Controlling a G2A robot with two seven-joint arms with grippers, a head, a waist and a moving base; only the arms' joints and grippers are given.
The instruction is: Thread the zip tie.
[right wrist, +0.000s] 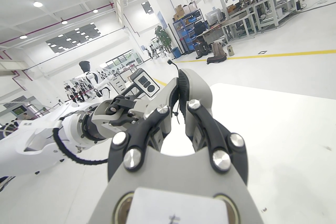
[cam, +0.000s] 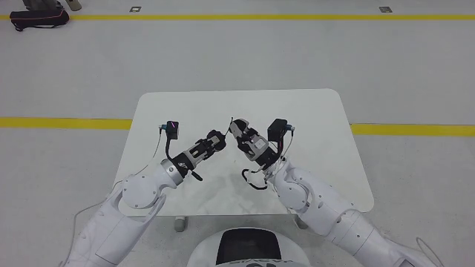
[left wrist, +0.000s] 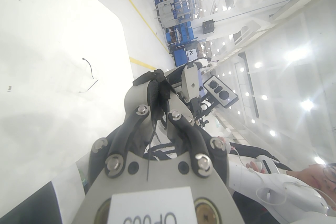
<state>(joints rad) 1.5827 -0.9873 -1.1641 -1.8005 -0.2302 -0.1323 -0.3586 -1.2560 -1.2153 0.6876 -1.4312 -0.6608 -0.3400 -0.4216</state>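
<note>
The right gripper (right wrist: pixel 179 83) is pinching the zip tie (right wrist: pixel 179 107) tight, with its head poking out past the tips. The left gripper (left wrist: pixel 157 78) is squeezing the other end, jaws shut, above the table (cam: pixel 312 119).

A thin black plastic zip tie (right wrist: pixel 178 107), smooth and faintly glossy, lies against the ribbed black rubber pads (right wrist: pixel 183 87) of the right gripper (right wrist: pixel 179 78). That gripper's fingers (right wrist: pixel 199 88) are smooth matt grey shells, joined by satin black link bars (right wrist: pixel 207 121) with bright polished metal bolts (right wrist: pixel 220 158). The left gripper (left wrist: pixel 155 79) has wrinkled, black, cloth-like tips. The white rounded-corner table (cam: pixel 312 119) looks smooth and matt.
</note>
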